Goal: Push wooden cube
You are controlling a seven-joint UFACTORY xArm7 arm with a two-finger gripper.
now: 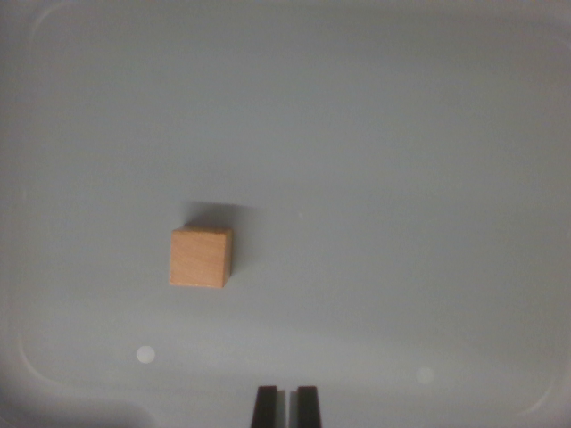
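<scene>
A camera on the robot's wrist looks straight down onto a pale grey tray (375,134) with a smooth, matte floor. The tray's raised rim shows as a faint lighter line curving around the upper left corner and along the lower left and lower right corners.

A small wooden cube (201,258) sits on the tray floor, a little left of centre and slightly below the middle of the view. Its top face is light orange-brown, and a narrow darker side face shows along its right edge. A soft shadow falls on the tray just above it, toward the top of the view. The cube stands alone, touching nothing but the floor.

At the bottom edge, just right of centre, the gripper (285,408) enters the view as two dark fingertips (265,407) standing side by side. Only a thin sliver of grey shows between them, so the jaws are nearly closed and hold nothing. The cube lies above and to the wrist view's left of the tips, well apart from them.

Two faint pale round spots (145,355) mark the floor near the bottom, one at lower left and a dimmer one at lower right.
</scene>
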